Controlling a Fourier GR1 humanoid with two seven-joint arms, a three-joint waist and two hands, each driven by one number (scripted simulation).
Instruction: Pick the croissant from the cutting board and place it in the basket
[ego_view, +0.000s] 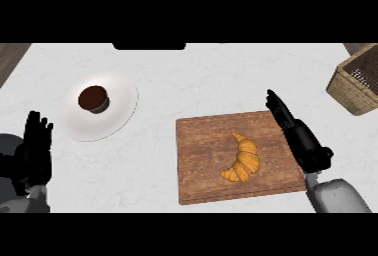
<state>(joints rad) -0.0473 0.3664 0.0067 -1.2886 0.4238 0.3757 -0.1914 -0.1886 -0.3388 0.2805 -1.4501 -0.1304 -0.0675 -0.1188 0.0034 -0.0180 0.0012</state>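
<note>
1. Two robot hands showing; left robot hand (35, 145) resting open at the left edge, fingers up.
2. Plate (118, 107) sitting on the tabletop (221, 75), holding a dark round item (94, 98).
3. Croissant (243, 159) lying on the cutting board (203, 165), untouched.
4. Right robot hand (295, 130) hovering beside it, fingers straight, holding nothing.
5. Basket (354, 87) sitting far right; risk: curved pastry slipping during pinching.

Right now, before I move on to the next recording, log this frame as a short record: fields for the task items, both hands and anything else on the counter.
croissant: lying on the cutting board, not held
basket: far right of the counter, partly out of view
right hand: open, fingers straight, over the board's right edge, beside the croissant
left hand: open, resting at the left edge
other: white plate with a dark brown round item
</note>
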